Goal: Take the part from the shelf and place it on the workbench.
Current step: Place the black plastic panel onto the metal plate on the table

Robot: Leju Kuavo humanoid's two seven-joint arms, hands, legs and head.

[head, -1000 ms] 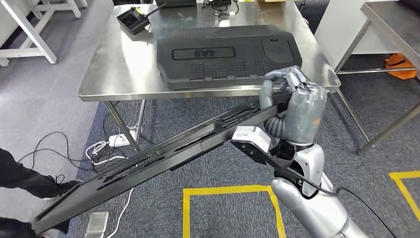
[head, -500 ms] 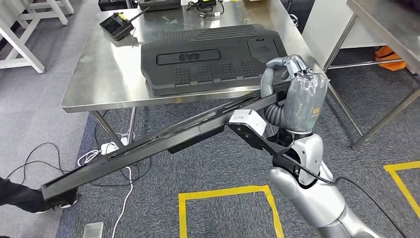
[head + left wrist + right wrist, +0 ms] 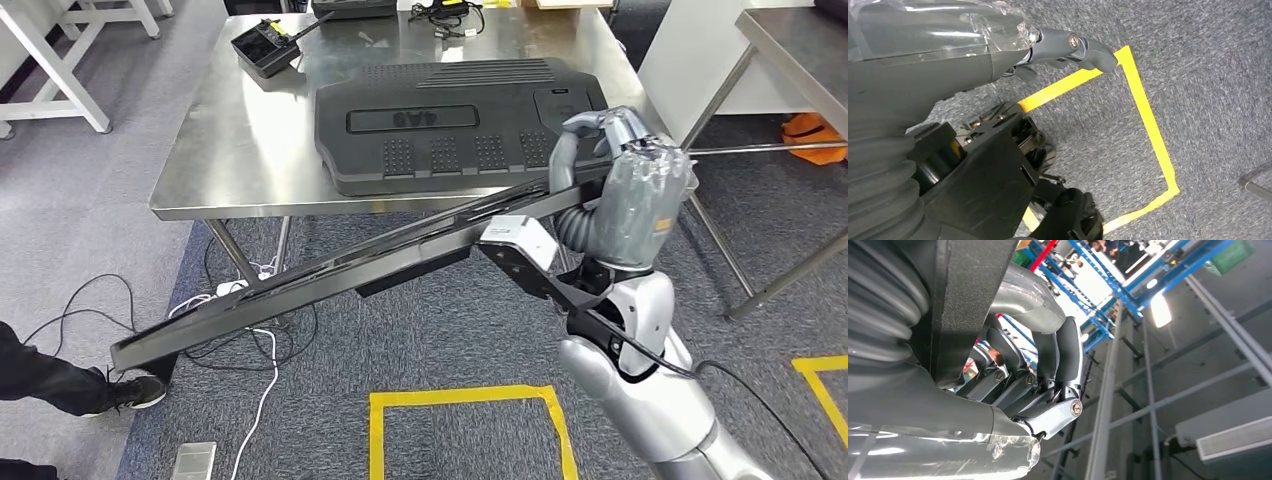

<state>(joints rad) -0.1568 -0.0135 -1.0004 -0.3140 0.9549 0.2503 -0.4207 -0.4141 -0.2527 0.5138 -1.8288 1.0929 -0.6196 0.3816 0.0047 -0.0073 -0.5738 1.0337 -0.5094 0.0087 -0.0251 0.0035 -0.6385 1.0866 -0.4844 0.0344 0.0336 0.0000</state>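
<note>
Steel workbench (image 3: 240,150) stands far, on grey carpet, carrying one large black panel (image 3: 455,115) and one small black tray (image 3: 263,47). Right hand (image 3: 625,170) grips one long black part (image 3: 330,275), fingers wrapped around its right end, near of the bench edge. Left hand (image 3: 973,45): empty.

Our right arm (image 3: 640,390) comes up from the lower right of the head view, silver at the forearm, with the wrist bent so the grey ribbed cover stands upright. Our right hand (image 3: 610,170) is raised at the top of it, thumb and fingers (image 3: 1058,357) curled tight around one end of the long black part (image 3: 330,275), which it holds. In the right wrist view those dark fingers wrap over the part's edge against the thumb. Our left hand (image 3: 948,55) hangs low, pointing at the floor; its fingers stretch out.
</note>
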